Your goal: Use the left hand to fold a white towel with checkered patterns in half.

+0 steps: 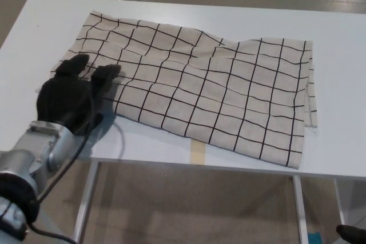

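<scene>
The towel (pixel 194 92) lies folded across the table (pixel 343 84), and the left hand (pixel 71 92) hovers over its left edge, fingers (pixel 106 75) apart and gripping nothing, apparently positioned to take that edge for folding.

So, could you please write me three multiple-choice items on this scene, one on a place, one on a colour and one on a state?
1. Where is the left hand?
A. at the towel's left edge
B. at the towel's right edge
C. beneath the table

2. What colour are the lines on the towel?
A. red
B. black
C. green

3. How does the towel lie on the table?
A. rolled up
B. hanging wholly off the edge
C. folded over, with a second layer beneath

Answers: 1 A, the black hand hovers over the left edge. 2 B, the grid is dark on a pale cloth. 3 C, a second layer shows at the right edge.
</scene>
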You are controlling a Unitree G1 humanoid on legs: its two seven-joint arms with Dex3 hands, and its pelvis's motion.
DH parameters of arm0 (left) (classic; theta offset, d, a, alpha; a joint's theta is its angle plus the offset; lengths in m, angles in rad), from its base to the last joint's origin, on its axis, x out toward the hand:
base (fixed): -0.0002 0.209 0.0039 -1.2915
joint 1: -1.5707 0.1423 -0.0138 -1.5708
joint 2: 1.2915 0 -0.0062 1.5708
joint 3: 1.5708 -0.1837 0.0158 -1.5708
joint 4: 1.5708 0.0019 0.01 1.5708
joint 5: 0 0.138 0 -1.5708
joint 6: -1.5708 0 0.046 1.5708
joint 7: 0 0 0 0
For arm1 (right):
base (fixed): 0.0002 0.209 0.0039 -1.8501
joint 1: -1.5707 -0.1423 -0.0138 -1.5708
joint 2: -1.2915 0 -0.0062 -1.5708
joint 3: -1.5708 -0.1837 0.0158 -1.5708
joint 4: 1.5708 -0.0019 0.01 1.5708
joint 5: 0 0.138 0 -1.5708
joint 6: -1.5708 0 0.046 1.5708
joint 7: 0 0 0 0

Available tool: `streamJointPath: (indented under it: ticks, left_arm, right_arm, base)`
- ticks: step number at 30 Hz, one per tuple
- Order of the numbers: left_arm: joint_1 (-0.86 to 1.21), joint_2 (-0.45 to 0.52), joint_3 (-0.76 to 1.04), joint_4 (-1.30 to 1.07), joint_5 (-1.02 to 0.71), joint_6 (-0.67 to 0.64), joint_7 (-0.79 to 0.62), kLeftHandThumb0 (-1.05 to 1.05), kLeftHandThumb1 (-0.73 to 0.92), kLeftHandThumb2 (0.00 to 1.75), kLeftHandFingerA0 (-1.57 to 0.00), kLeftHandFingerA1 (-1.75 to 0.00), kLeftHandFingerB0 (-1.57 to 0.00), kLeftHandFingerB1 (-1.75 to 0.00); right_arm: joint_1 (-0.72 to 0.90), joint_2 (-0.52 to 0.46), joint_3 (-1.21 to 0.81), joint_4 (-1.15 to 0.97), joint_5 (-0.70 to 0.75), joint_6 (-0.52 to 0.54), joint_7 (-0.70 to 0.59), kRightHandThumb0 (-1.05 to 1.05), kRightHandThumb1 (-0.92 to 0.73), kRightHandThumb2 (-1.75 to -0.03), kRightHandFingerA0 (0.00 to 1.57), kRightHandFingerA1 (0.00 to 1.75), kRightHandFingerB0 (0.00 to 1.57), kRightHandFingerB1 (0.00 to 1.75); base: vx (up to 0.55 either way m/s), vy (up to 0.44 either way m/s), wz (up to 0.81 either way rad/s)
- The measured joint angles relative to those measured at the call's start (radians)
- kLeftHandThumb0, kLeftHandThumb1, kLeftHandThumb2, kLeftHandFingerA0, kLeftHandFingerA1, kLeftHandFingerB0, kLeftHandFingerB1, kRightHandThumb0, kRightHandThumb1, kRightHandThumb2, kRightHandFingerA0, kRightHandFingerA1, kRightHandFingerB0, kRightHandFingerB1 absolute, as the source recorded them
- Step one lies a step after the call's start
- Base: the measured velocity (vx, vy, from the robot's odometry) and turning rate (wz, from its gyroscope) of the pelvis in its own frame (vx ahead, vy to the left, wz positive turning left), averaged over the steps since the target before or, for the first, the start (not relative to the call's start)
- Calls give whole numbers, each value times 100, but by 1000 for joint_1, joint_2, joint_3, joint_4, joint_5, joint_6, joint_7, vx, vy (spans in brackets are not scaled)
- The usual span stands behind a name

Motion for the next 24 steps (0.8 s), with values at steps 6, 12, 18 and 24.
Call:
streamJointPath:
  ticks: [6,12,18,24]
  left_arm:
    - [-41,-51,-60,80,16,0,99,-34,51,69,-5,-20,-4,-28]
    - [-79,-82,-102,130,27,18,123,-35,49,69,-4,-14,-4,-24]
    - [-123,-105,-142,164,36,60,120,-41,48,70,-2,-14,-2,-25]
    - [-164,-118,-178,188,44,97,98,-47,52,66,-7,-23,-5,-27]
  right_arm:
    - [-6,-1,-5,4,-1,-9,-4,-30,-67,-60,71,66,76,52]
    - [0,-1,-8,10,1,-24,-4,-30,-67,-61,70,66,76,53]
    - [23,0,-11,-14,2,-24,-4,-29,-68,-60,70,67,77,53]
    - [33,3,-13,-43,3,-14,-4,-28,-67,-60,71,66,76,53]
  base:
    - [0,0,0]
    - [0,0,0]
    - [0,0,0]
    - [0,0,0]
